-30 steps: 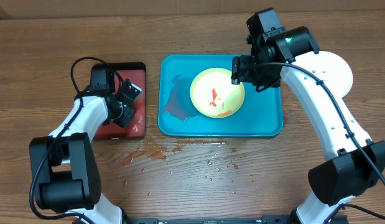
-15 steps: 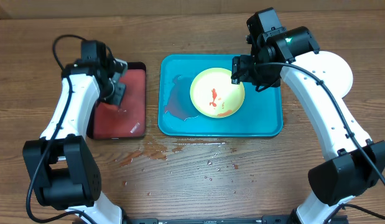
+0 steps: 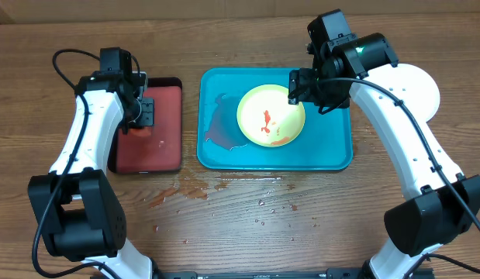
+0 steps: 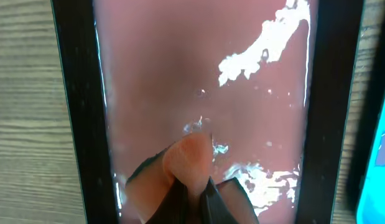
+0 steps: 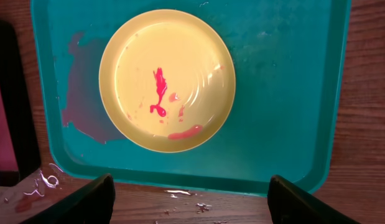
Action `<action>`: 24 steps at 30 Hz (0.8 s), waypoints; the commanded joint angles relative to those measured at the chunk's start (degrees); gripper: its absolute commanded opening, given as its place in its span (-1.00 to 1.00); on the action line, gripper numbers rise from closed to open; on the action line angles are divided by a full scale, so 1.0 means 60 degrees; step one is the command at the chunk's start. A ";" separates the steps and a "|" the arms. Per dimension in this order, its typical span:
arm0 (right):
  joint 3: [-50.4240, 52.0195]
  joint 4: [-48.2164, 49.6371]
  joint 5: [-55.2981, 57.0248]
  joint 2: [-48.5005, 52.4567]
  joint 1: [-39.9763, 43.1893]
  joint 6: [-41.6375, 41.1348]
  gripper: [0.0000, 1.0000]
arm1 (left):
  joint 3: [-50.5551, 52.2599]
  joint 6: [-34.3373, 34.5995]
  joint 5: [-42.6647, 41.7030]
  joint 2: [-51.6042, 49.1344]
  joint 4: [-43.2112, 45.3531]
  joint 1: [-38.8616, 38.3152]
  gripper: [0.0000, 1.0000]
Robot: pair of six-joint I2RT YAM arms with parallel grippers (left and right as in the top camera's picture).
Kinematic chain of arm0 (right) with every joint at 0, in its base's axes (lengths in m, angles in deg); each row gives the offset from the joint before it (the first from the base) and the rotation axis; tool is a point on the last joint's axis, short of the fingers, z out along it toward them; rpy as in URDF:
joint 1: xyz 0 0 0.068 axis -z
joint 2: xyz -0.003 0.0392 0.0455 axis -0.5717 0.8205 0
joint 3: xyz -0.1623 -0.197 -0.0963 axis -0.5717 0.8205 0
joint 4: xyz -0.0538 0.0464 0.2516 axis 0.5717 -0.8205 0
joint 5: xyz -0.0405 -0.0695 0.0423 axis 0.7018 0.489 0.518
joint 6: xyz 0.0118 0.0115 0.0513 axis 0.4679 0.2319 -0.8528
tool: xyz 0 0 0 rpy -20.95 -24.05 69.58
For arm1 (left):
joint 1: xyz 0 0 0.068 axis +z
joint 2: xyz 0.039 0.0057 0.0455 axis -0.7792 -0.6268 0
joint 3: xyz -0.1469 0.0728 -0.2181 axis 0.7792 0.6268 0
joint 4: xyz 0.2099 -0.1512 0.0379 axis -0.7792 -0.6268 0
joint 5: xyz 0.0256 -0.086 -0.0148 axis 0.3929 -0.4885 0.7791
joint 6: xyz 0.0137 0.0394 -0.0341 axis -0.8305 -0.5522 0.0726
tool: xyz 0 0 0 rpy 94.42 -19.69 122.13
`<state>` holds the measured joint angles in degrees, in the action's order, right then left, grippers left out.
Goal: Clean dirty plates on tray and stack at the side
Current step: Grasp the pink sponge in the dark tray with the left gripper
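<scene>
One yellow-green plate (image 5: 167,79) on tray (image 5: 285,93); below spread right claw (image 5: 192,199)

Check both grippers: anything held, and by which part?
The left gripper is shut on a small pinkish wad, pinched at its near end, over the red tray. The right gripper is open and empty by the yellow-green plate.

The yellow-green plate (image 3: 271,116) (image 5: 167,79) is lying flat in the teal tray (image 3: 333,155) (image 5: 285,93), just ahead of the right jaws, showing a red smear at its pale centre and another near its rim. The tray is resting level on the surface, a dark wet patch pooling at its end farthest from those jaws. A white plate (image 3: 424,87) is sitting outside the tray, near the right jaws.
</scene>
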<state>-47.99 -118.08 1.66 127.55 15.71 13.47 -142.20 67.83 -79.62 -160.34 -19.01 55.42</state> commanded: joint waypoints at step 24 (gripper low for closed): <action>-0.0058 -0.0328 -0.0062 -0.0029 0.0025 0.0040 1.00 | -0.0499 0.0798 -0.0131 0.0127 -0.0670 -0.0025 -0.91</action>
<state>-47.99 -119.98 1.64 127.55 15.71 13.53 -142.44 71.28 -80.08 -160.34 -21.67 55.42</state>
